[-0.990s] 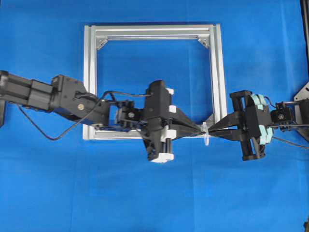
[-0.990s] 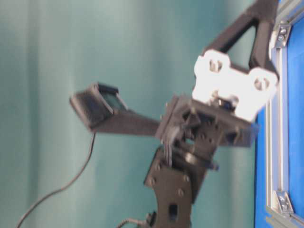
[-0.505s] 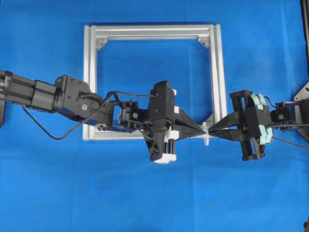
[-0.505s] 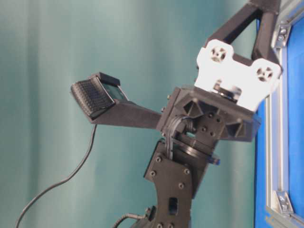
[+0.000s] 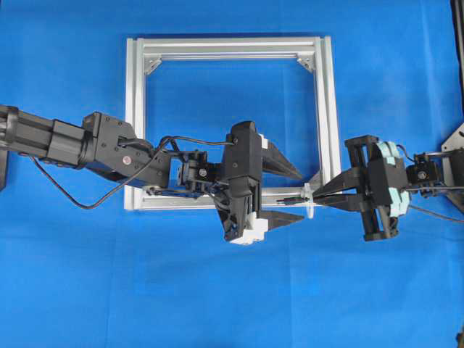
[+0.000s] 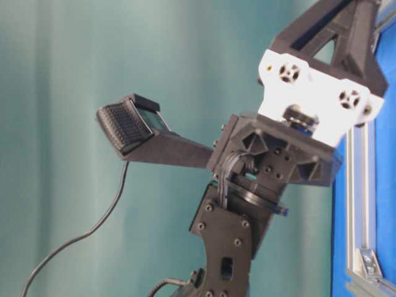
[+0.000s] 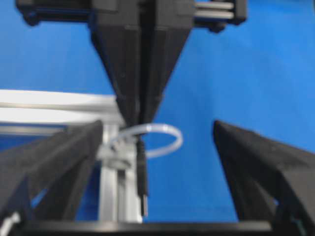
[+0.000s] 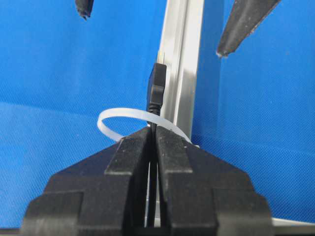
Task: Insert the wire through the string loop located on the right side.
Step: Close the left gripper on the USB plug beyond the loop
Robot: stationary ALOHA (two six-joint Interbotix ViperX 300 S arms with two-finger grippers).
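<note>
Spreading wide a moment ago, my left gripper [image 5: 288,192] has released the wire [image 8: 157,91]. My right gripper [image 8: 153,133] pinches it through the string loop [image 7: 156,139], beside the frame [image 5: 325,109]; handover looks done.

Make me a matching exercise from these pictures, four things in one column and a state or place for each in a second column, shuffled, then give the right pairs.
Things:
1. left gripper
2. right gripper
3. string loop
4. aluminium frame

States or places:
A. lies flat on the blue cloth, a square outline
B. shut on the wire
C. whitish ring at the frame's lower right corner, with the wire's plug passing through it
D. jaws spread wide, holding nothing

Pairs: 1-D, 2-B, 3-C, 4-A
</note>
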